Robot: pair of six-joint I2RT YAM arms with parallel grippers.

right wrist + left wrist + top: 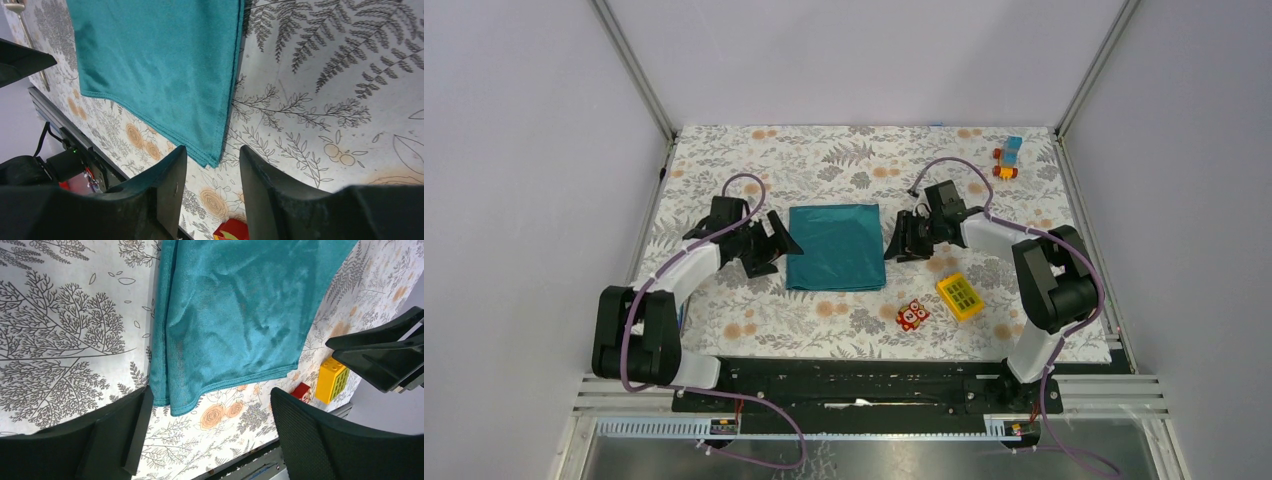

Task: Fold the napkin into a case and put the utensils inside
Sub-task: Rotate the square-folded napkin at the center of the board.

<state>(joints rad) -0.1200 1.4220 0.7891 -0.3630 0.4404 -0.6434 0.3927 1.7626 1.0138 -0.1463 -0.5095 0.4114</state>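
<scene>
The teal napkin (834,246) lies flat on the flowered table as a folded, nearly square piece with layered edges. My left gripper (776,250) sits at its left edge, open wide. In the left wrist view the napkin's (235,315) near corner lies just ahead of the gripper (210,395), with nothing between the fingers. My right gripper (902,238) is at the napkin's right edge. Its jaws stand partly apart and hold nothing. The napkin's (160,65) layered corner points into the gap of that gripper (214,152). A fork shows at the top left of the right wrist view, and no narrow case shows.
A red owl toy (912,316) and a yellow gridded block (960,296) lie near the front, right of the napkin. A small blue and orange toy (1008,157) sits at the far right corner. The black rail (864,375) runs along the table's near edge.
</scene>
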